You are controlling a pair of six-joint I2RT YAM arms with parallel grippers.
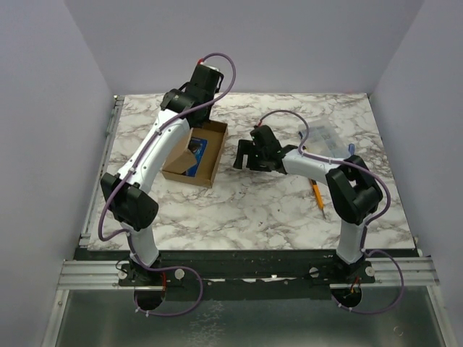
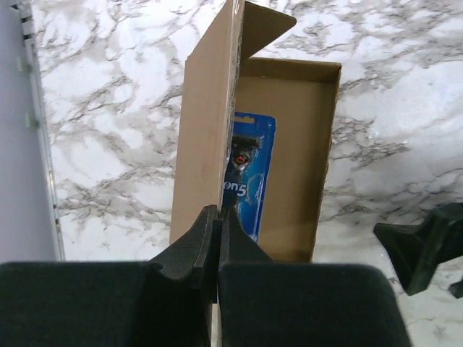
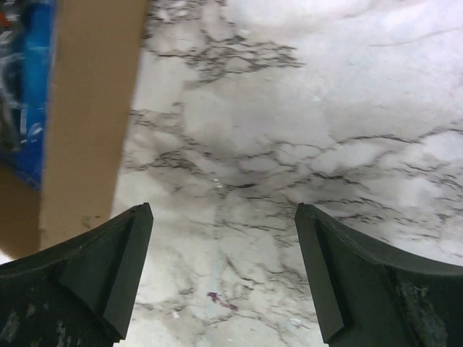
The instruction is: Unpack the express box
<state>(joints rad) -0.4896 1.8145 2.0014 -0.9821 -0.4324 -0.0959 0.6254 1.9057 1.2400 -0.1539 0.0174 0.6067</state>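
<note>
The express box (image 1: 210, 155) lies left of centre on the marble table, a brown cardboard mailer with its hinged lid (image 2: 206, 137) stood upright. My left gripper (image 2: 219, 211) is shut on the lid's top edge near its near end; it also shows in the top view (image 1: 189, 148). A flat blue packaged item (image 2: 251, 170) lies inside the box, also visible in the top view (image 1: 200, 153). My right gripper (image 1: 242, 155) is open and empty, low over the table just right of the box. In the right wrist view (image 3: 224, 217) the box wall (image 3: 94, 108) is at left.
A small clear plastic compartment case (image 1: 323, 137) sits at the back right. An orange pencil (image 1: 317, 193) lies beside the right arm. The table's left rail (image 2: 32, 123) and the purple wall run along the left.
</note>
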